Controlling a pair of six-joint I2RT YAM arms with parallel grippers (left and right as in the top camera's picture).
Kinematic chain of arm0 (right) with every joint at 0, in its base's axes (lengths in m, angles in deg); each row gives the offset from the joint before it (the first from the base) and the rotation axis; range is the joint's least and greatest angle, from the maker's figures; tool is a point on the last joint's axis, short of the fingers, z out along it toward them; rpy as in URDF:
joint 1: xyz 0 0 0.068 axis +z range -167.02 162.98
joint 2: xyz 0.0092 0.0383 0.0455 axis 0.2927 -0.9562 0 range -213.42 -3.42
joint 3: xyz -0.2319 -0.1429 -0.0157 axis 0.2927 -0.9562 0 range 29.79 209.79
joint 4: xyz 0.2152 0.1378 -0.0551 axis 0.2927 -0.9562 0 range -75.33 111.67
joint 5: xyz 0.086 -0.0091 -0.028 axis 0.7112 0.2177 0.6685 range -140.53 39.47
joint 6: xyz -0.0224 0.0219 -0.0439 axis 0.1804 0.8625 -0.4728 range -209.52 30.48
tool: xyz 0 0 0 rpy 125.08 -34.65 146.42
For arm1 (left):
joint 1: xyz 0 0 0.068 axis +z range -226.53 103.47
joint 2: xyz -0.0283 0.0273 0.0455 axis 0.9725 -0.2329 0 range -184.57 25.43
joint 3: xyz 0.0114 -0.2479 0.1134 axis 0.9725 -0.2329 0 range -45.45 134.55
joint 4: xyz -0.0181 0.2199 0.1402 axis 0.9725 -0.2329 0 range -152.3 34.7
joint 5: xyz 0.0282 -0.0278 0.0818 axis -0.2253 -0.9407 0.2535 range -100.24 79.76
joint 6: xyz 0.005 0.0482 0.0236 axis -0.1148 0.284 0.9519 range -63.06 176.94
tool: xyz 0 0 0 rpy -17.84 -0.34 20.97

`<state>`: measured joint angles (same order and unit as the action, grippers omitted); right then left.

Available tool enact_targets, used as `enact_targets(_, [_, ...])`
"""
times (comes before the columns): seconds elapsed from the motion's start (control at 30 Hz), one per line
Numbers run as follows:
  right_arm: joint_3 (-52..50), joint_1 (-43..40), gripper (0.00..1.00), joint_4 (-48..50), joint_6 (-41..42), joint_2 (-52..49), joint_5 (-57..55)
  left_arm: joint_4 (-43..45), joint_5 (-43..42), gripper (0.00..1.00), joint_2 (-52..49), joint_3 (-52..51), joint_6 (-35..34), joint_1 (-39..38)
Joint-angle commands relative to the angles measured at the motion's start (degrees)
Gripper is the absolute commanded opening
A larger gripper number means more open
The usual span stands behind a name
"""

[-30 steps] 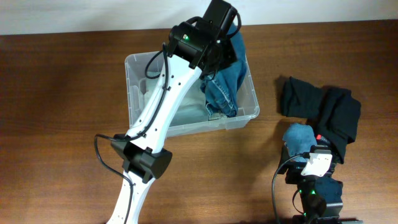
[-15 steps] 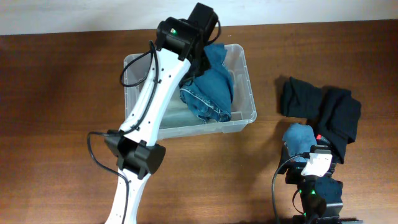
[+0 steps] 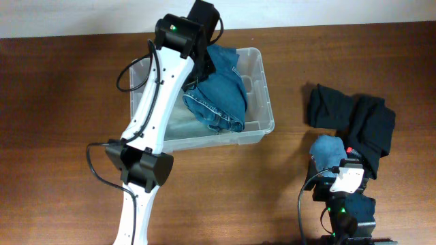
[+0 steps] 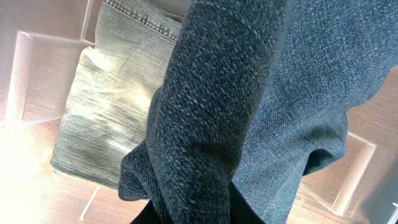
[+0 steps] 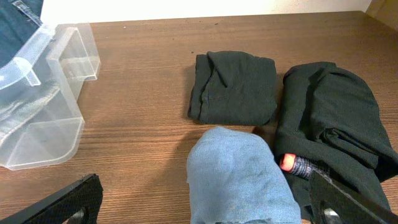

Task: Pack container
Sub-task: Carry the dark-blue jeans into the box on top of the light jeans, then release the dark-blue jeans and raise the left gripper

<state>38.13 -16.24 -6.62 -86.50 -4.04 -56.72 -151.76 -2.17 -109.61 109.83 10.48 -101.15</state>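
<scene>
Brown wood-grain table [image 3: 61, 102], a strip of white wall [image 3: 68, 13] along its far edge. Holds, toward the far middle, the clear ribbed plastic container [image 3: 268, 102], with pale folded denim [image 4: 106, 118] flat on its floor and dark blue jeans [image 3: 221, 95] bunched above. Seems clamped on the jeans at the left gripper [image 3: 203, 58], jaws buried in twill. At the right gripper [image 5: 208, 208], jaws spread wide over a light blue cloth [image 5: 239, 174], beside black garments [image 5: 233, 87].

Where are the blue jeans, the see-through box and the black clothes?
blue jeans [image 3: 221, 92], overhead view, middle of the bunched denim.
container [image 3: 204, 141], overhead view, its front wall.
black clothes [image 3: 371, 122], overhead view, middle of the bigger heap.
</scene>
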Motion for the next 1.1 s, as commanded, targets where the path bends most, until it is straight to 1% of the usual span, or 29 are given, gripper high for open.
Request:
enact_targets(0.0, [-0.42,-0.42,0.98,-0.13,0.2,0.42,-0.5,-0.24,4.81,0.08,5.42,0.15,4.39,1.29])
enact_targets(0.03, [-0.42,-0.42,0.98,-0.13,0.2,0.42,-0.5,-0.24,4.83,0.24,5.42,-0.07,5.44,1.33])
enact_targets(0.07, [-0.42,-0.42,0.98,-0.13,0.2,0.42,-0.5,-0.24,4.87,0.54,5.42,-0.5,5.95,1.36])
enact_targets(0.1, [-0.42,-0.42,0.98,-0.13,0.2,0.42,-0.5,-0.24,4.81,0.63,5.42,-0.63,6.99,1.53])
enact_targets(0.17, [-0.42,-0.42,0.98,-0.15,0.2,0.42,-0.5,-0.24,4.87,0.63,5.44,-0.63,8.61,1.84])
enact_targets(0.3, [-0.42,-0.42,0.98,-0.15,0.2,0.42,-0.5,-0.24,4.87,0.63,7.08,-0.63,8.9,3.17])
enact_targets(0.5, [-0.42,-0.42,0.98,-0.15,0.2,0.42,-0.5,-0.24,5.03,0.63,13.73,-0.63,9.92,6.95])
enact_targets(0.6, [-0.42,-0.42,0.98,-0.13,0.2,0.42,-0.5,-0.24,5.01,0.63,14.97,-0.63,10.29,7.54])
enact_targets(0.63, [-0.42,-0.42,0.98,-0.13,0.2,0.42,-0.5,-0.24,5.05,0.63,14.95,-0.63,11.69,7.54])
enact_targets(0.67, [-0.42,-0.42,0.98,-0.13,0.2,0.42,-0.5,-0.24,5.07,0.65,14.64,-0.76,13.6,7.5])
enact_targets(0.7, [-0.42,-0.42,0.98,-0.15,0.2,0.42,-0.5,-0.24,5.11,0.75,14.32,-0.96,16.04,7.5])
enact_targets(0.73, [-0.42,-0.42,0.98,-0.13,0.2,0.42,-0.5,-0.24,5.11,0.78,14.05,-1.16,19.17,7.52])
enact_targets(0.77, [-0.42,-0.42,0.98,-0.13,0.2,0.42,-0.5,-0.24,5.09,0.77,14.03,-1.4,21.66,7.61])
enact_targets(0.8, [-0.42,-0.42,0.98,-0.13,0.2,0.42,-0.5,-0.24,5.16,0.7,14.12,-1.44,22.64,7.82])
enact_targets(0.83, [-0.42,-0.42,0.98,-0.13,0.2,0.42,-0.5,-0.24,5.66,0.69,14.43,-1.42,22.58,7.89])
enact_targets(0.97, [-0.42,-0.42,0.98,-0.13,0.2,0.42,-0.5,-0.24,15.87,0.69,17.75,-0.66,22.58,7.23])
enact_targets(1.07, [-0.42,-0.42,0.98,-0.15,0.2,0.42,-0.5,-0.22,23.63,0.69,22.53,-0.61,22.56,5.55])
